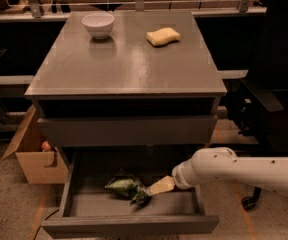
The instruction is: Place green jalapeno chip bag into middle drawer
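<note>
We see the small crinkly green foil chip bag lying on the flat floor of the wide, shallow grey middle drawer, which stands pulled out below the other plain grey drawer front. The white robot arm reaches in from the right, and its pincer sits low inside the drawer, touching the bag's right end; whether it is apart or clamped on the foil we cannot tell. On the flat grey bench above, a round white bowl and a wavy yellow sponge rest well apart.
</note>
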Action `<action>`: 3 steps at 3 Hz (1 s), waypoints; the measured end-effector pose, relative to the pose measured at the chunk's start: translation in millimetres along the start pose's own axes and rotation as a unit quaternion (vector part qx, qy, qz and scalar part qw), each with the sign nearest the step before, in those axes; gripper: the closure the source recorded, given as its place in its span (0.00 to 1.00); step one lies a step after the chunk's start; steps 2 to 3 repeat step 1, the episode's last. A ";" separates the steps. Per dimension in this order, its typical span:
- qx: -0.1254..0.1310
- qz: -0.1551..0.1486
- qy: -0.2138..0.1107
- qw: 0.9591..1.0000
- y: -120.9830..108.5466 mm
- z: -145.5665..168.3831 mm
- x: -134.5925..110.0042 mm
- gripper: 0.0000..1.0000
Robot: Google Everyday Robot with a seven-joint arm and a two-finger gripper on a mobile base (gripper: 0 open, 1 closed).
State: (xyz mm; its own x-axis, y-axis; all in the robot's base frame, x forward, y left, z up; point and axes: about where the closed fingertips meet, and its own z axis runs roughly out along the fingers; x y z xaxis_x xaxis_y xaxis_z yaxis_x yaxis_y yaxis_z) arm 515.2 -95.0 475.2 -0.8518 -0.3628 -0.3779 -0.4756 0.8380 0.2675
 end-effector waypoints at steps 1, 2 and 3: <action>0.025 0.054 -0.031 0.998 -48.6 -40.3 22.0 0.00; 0.025 0.054 -0.031 0.998 -48.6 -40.3 22.0 0.00; 0.025 0.054 -0.031 0.998 -48.6 -40.3 22.0 0.00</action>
